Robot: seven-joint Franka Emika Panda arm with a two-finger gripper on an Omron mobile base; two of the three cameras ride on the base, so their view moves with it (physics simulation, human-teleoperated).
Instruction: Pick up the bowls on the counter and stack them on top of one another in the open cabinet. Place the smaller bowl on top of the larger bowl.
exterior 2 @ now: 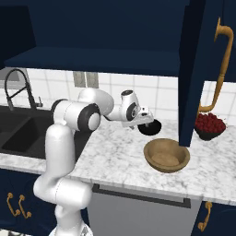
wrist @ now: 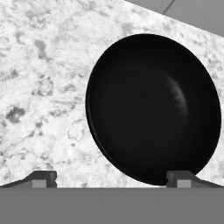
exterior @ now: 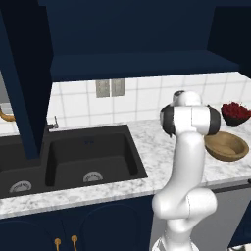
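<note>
Overhead, jaws (wrist: pixel 111 179) spread, black bowl (wrist: pixel 153 109) below

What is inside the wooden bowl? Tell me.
Nothing visible: the wooden bowl shows a bare brown floor. Its near inner wall is hidden behind its own rim.

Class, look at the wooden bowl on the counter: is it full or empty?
Empty. The right base view looks into the wooden bowl on the counter and shows only its bare brown inside.

Flat, even rendered light – the cabinet (exterior: pixel 132 29) interior sits dim, shadows faint, edges perhaps slightly soft – no glare.
</note>
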